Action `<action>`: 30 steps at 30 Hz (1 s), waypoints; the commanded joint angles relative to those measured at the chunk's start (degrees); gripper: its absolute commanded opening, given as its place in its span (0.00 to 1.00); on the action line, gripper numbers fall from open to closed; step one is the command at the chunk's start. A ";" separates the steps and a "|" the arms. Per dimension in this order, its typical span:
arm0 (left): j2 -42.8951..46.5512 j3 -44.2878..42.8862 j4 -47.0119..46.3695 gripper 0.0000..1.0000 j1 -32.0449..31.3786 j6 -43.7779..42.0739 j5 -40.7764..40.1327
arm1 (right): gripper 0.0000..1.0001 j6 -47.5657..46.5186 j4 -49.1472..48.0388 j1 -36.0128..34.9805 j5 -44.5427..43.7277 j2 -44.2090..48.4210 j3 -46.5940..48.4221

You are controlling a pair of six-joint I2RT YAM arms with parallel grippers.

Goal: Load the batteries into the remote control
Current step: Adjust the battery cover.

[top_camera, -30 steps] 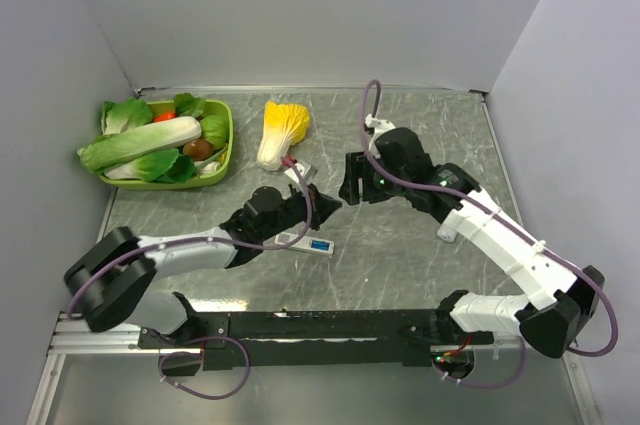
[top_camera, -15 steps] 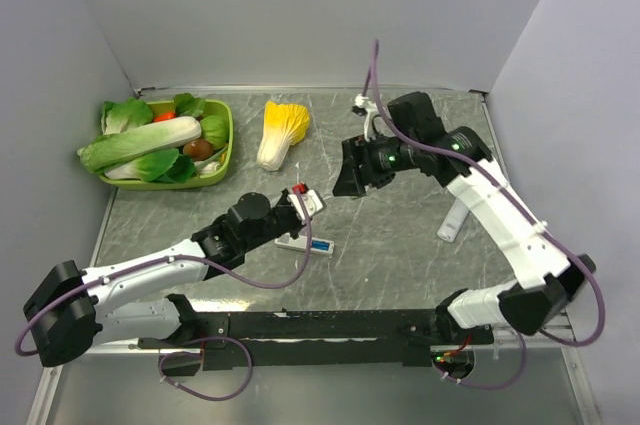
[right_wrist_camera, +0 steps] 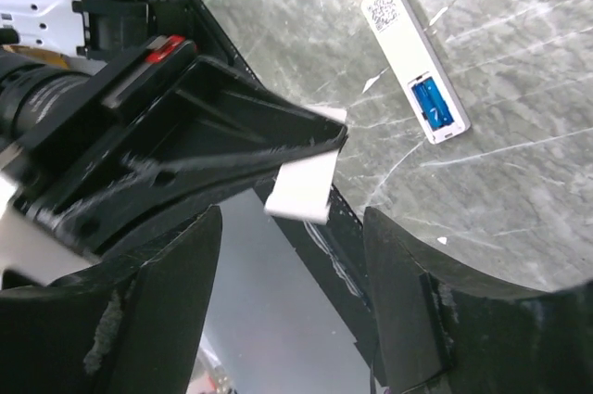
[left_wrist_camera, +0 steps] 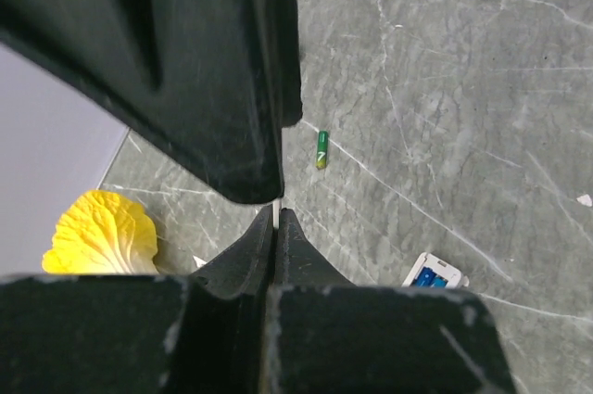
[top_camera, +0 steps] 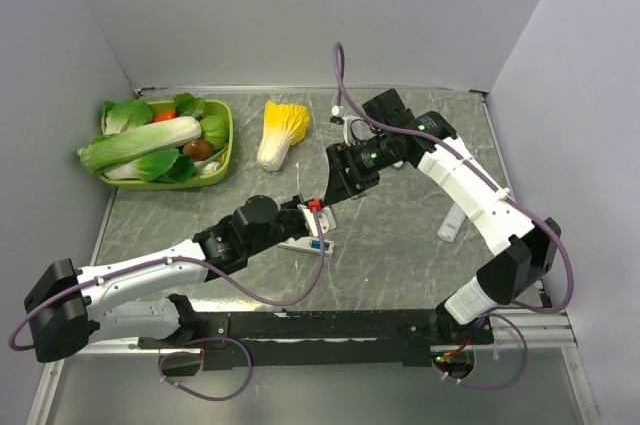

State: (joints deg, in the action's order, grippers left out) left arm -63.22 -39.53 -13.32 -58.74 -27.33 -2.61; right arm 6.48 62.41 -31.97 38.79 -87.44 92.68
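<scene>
- Jaws of the left gripper (top_camera: 312,211) are pressed together on a thin white plate (right_wrist_camera: 304,188), the battery cover by my guess, held up high above the table.
- That remote lies face down with its bay open and two blue batteries (right_wrist_camera: 432,107) already seated, so loading looks done but for the cover.
- Near the remote, touching nothing, a green battery (left_wrist_camera: 321,149) lies loose on the table, apart from both grippers.
- Beyond the remote hangs the right gripper (top_camera: 335,183), jaws spread wide and empty, facing the plate. Its next move, I reckon, is to close on that plate and take it from the left gripper.
</scene>
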 commanded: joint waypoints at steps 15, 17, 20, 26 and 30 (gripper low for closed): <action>0.91 -2.75 -0.83 0.02 -2.17 -5.28 -2.22 | 0.56 -4.46 2.54 -0.29 4.54 -3.97 1.97; 0.91 -2.92 -0.92 0.02 -2.34 -5.36 -2.22 | 0.56 -4.63 2.63 -0.38 4.72 -4.23 1.97; 0.99 -3.10 -0.83 0.01 -2.52 -5.28 -2.05 | 0.54 -4.72 2.45 -0.55 4.54 -4.32 1.71; 0.91 -3.28 -0.39 0.02 -2.78 -4.84 -1.78 | 0.38 -5.16 2.45 -0.55 4.54 -4.23 1.45; 0.38 -3.45 0.49 0.18 -2.78 -3.52 -1.78 | 0.16 -5.95 2.19 -0.64 4.02 -3.27 -0.22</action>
State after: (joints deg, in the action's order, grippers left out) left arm -63.22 -40.25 -11.57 -61.01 -31.92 -4.47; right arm 2.48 64.69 -32.38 42.72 -91.48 92.60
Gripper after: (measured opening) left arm 0.106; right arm 0.301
